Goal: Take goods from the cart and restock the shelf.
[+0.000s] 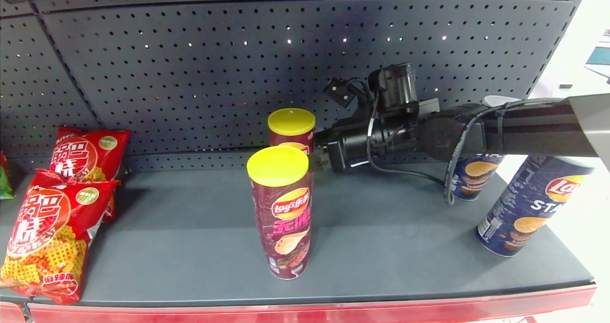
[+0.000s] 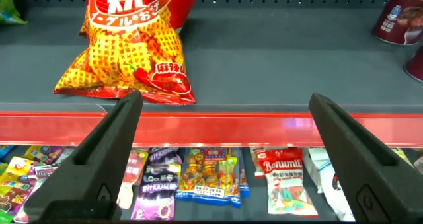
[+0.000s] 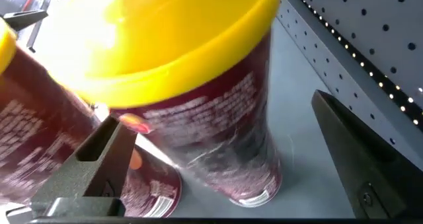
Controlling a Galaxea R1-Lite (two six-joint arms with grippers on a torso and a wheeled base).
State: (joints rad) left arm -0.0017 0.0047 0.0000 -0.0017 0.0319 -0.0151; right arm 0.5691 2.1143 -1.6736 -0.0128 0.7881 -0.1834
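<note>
Although the right gripper [image 1: 318, 161] comes in from the R side and brackets the rear maroon chip can [image 1: 291, 131], it pinches nothing. Its jaws are spread, one finger [image 3: 99, 159] close by the can's side and the other clearly apart.

That can stands on the grey shelf [image 1: 381, 247] near the pegboard back wall [image 1: 190, 75], directly behind a matching front can [image 1: 282, 213]. The pair makes a front-to-back row, prob. to keep one flavour lined up.

Both are upright: long axis vertical, yellow lid up, base on the shelf. The front can's label faces the aisle.

The dark blue cans [image 1: 529, 204] stand further R and the red snack bags [image 1: 52, 237] lie at L, each kind grouped.

The left gripper [image 2: 226, 98] hangs w/ jaws spread & empty, just before the shelf's red front edge [image 2: 218, 128], likely parked clear of the work.
</note>
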